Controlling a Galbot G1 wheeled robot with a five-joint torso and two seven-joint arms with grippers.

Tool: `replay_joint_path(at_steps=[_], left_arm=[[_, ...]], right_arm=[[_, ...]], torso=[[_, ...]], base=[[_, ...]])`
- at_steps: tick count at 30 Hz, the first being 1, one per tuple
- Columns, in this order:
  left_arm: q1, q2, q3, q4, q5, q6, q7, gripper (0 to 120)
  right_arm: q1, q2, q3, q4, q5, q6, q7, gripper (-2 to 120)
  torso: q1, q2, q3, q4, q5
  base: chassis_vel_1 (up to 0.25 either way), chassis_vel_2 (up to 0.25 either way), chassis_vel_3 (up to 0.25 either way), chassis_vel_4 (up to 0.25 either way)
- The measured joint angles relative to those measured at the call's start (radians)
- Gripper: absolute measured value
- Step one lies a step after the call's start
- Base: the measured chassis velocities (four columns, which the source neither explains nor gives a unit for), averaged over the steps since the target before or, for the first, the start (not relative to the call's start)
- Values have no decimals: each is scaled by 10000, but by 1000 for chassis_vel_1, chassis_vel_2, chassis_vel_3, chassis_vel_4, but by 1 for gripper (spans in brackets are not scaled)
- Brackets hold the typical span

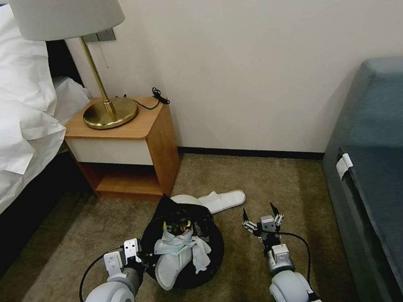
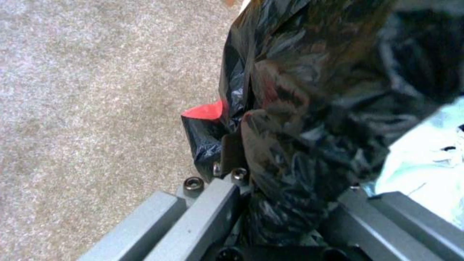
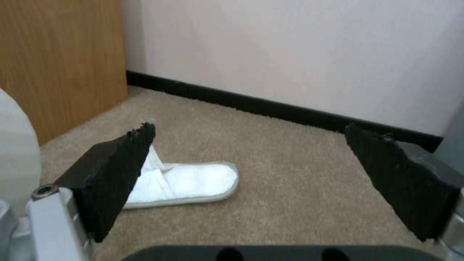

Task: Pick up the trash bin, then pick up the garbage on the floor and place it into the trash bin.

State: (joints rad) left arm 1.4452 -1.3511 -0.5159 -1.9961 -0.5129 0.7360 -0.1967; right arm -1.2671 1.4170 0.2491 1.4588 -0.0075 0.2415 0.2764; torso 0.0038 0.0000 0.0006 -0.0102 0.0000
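The left hand (image 1: 135,257) sits at the 9 o'clock edge of the trash bin (image 1: 210,262), low in the head view, and its fingers (image 2: 212,217) are closed tight on a fold of the crinkly black bag at the bin's rim; in the left wrist view the bag bulges out between them, with a small red patch (image 2: 208,110) showing at the bag's edge over the carpet (image 2: 87,108). The bin's mouth holds one white slipper (image 1: 169,270) with crumpled pale tissue (image 1: 181,244) lying over it. The second white slipper (image 1: 217,200) lies flat on the carpet at the bin's 12 to 1 o'clock, just past the bag's far edge and in front of the wooden nightstand (image 1: 161,146). The right hand (image 1: 260,214) hangs at the bin's 3 o'clock, apart from it, with its two dark fingers (image 3: 121,174) spread wide and nothing between them; in the right wrist view the slipper on the floor (image 3: 193,183) lies beyond the hand, partly behind one finger, with the black skirting board (image 3: 270,107) and pale wall farther on.
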Motion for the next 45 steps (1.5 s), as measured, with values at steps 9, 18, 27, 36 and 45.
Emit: replay_joint_path(at_steps=[9, 18, 27, 36, 45], left_arm=[[38, -43, -27, 68, 35, -6, 11, 0], [167, 163, -24, -13, -428, -7, -230, 0], [438, 1189, -171, -484, -1668, -8, -837, 0], [652, 1588, -334, -715, -1809, -9, -873, 0], [1056, 1773, -342, -1060, -2256, -7, -943, 0]], right_arm=[[45, -29, -79, -127, -189, 272, -35, 100], [141, -105, -221, -238, -195, 383, -86, 100], [140, -111, -195, -353, -269, 448, -118, 100], [134, 14, -240, -392, -402, 479, -140, 100], [117, 57, -259, -372, -529, 481, -145, 100]], torso=[[0, 0, 1, 0, 0], [0, 0, 1, 0, -1], [0, 0, 0, 0, -2], [0, 0, 1, 0, -1], [0, 0, 0, 0, -1]], base=[[0, 0, 0, 0], [0, 0, 0, 0], [0, 0, 0, 0], [0, 0, 0, 0], [0, 0, 0, 0]])
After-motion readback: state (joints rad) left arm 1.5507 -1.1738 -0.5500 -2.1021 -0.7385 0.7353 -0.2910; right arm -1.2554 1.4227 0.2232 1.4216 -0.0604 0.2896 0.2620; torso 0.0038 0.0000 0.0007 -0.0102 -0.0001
